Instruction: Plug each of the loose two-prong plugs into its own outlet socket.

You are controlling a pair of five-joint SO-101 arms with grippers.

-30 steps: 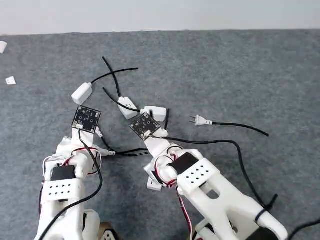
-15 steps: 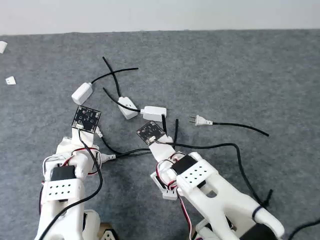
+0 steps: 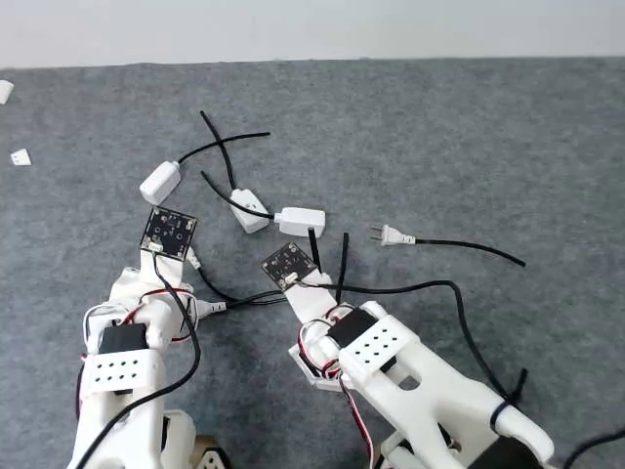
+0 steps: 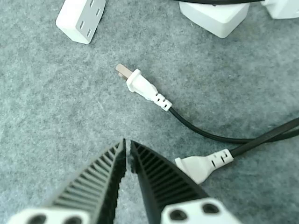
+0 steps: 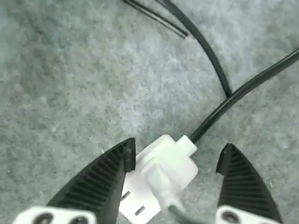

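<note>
Grey mat [image 3: 508,127] from above: four sockets, four plugs. Left socket [image 3: 161,182] sits apart. Left claw [image 4: 127,148] pressed together, empty. Just ahead, first plug [image 4: 142,86] lies flat, prongs aimed toward left socket; second plug [image 4: 205,165] beside claw's finger. Middle socket [image 3: 251,210] just beside right socket [image 3: 301,221]. Right claw [image 5: 179,147] spread, another socket with a plug already on it between fingers. Right plug [image 3: 391,234] lies with long axis left-right, prongs pointing left, cord trailing right.

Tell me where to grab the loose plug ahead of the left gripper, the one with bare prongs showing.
Pinch the plug across its white body, from above: it lies flat, and gripping behind the prongs likely leaves them free.
</note>
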